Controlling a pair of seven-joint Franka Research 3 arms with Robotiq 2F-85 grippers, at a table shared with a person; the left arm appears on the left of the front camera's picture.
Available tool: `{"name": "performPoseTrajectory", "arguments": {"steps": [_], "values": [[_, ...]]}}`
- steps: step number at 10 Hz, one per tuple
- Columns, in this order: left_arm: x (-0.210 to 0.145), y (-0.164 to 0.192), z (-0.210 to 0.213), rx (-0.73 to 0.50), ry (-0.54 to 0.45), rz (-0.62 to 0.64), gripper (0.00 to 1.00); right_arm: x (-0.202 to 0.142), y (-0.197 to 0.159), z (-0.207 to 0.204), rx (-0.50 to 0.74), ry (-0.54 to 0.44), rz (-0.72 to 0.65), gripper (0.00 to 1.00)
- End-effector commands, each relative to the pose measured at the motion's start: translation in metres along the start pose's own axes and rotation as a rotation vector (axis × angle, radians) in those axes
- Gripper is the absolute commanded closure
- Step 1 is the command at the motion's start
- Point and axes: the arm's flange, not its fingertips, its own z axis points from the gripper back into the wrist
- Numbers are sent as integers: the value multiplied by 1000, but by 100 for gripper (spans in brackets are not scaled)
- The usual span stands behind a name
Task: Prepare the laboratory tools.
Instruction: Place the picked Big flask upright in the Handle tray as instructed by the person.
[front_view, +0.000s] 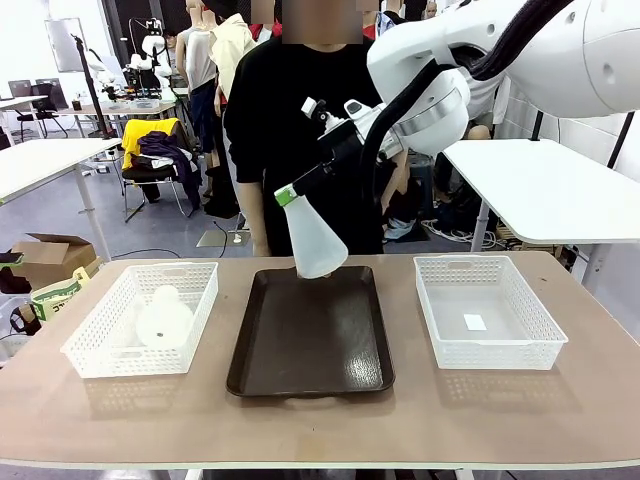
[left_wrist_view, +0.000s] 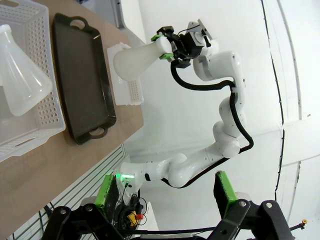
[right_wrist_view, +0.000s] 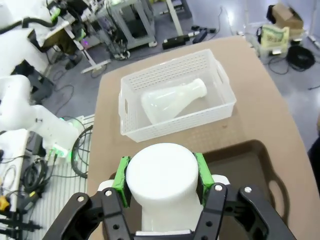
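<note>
The right gripper (front_view: 288, 196) is pinching a frosted-white conical flask (front_view: 313, 243).
It is hanging over the dark brown rectangular tray's (front_view: 310, 340) far edge; the left gripper (left_wrist_view: 164, 192) is gaping.

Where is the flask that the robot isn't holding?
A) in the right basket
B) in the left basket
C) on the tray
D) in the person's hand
B: the loose flask lies on its side in the left basket, while the right tool grips the held flask over the tray.
</note>
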Motion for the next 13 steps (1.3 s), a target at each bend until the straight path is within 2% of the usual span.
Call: {"name": "performPoseTrajectory", "arguments": {"steps": [1, 2, 4, 6, 9, 13], "values": [[-2, -1, 3, -3, 6, -5, 0, -14, -18, -10, 43, -62, 92, 100], [-2, -1, 3, -3, 6, -5, 0, -26, -25, -12, 64, -137, 173, 100], [-2, -1, 3, -3, 6, -5, 0, -49, -35, -15, 82, -207, 301, 100], [-2, -1, 3, -3, 6, -5, 0, -67, -39, -7, 35, -334, 386, 100], [-2, -1, 3, -3, 6, -5, 0, -95, -52, -14, -65, -387, 396, 100], [-2, -1, 3, -3, 6, -5, 0, -108, -65, -27, -4, -489, 336, 100]]}}
